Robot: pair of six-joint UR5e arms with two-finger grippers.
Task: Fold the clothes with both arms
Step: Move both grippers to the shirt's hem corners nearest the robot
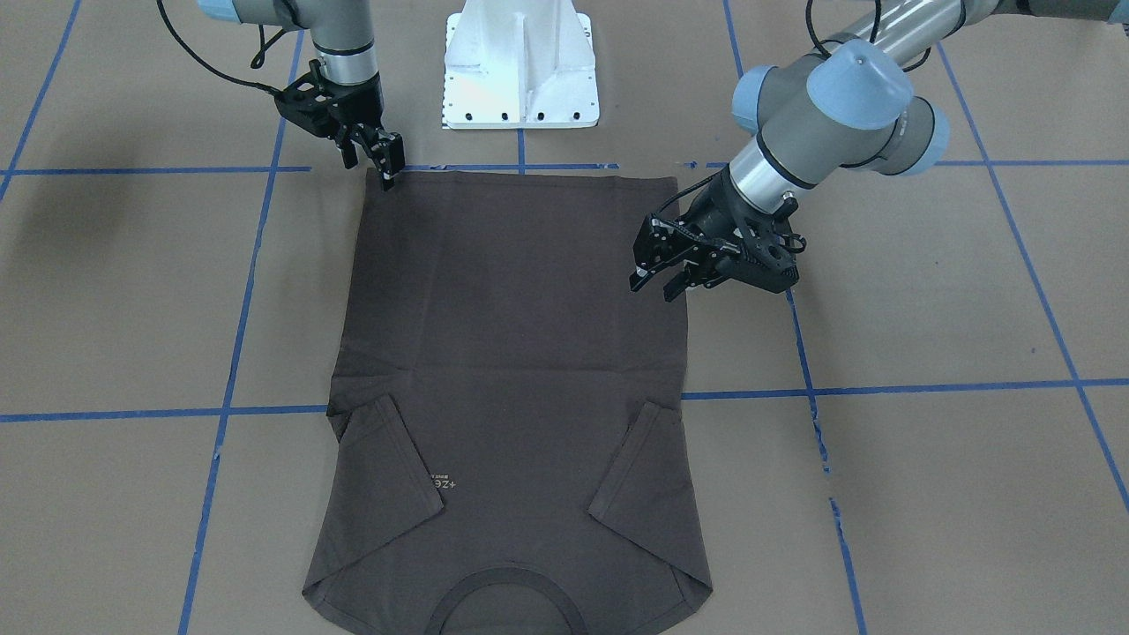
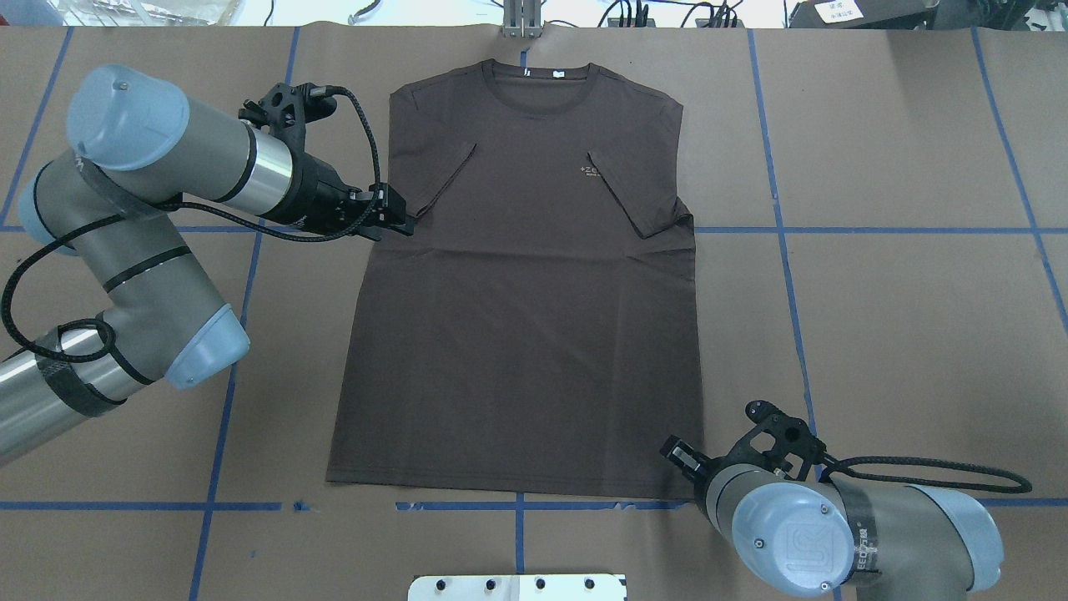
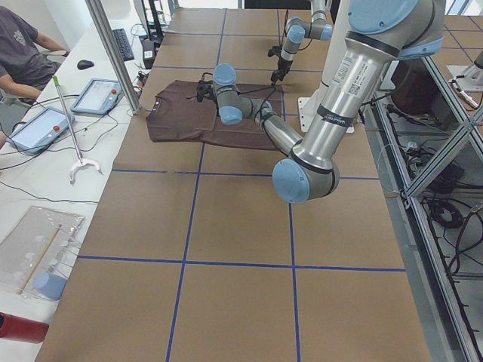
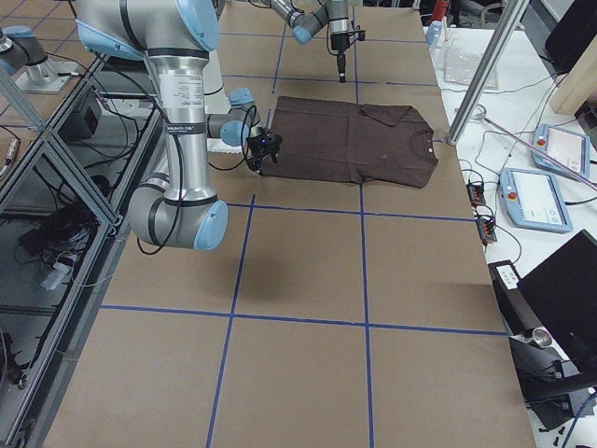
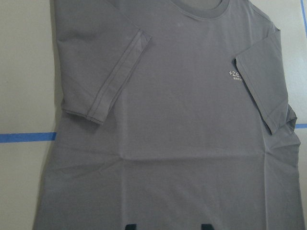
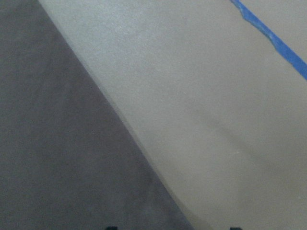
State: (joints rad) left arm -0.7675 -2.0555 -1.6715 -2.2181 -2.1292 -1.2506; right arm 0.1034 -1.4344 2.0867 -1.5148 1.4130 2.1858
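The dark grey-brown T-shirt (image 1: 512, 353) (image 2: 526, 317) lies flat on the brown table, both sleeves folded in over the chest and the collar at the far side from the robot. My left gripper (image 1: 657, 284) hovers open at the shirt's side edge just below the folded sleeve (image 2: 400, 224). Its wrist view shows the chest, the logo and both sleeves of the shirt (image 5: 168, 143), with the fingertips apart at the bottom. My right gripper (image 1: 388, 172) is open and stands at the hem corner nearest the robot (image 2: 680, 455). Its wrist view shows the shirt's edge (image 6: 57, 167) on bare table.
The white base bracket (image 1: 520, 70) stands at the robot's side of the table, just behind the hem. Blue tape lines (image 2: 776, 229) cross the brown surface. In the left side view a desk with tablets (image 3: 98, 96), a metal pole (image 3: 113, 53) and a seated person (image 3: 19, 45) lie beyond the collar side.
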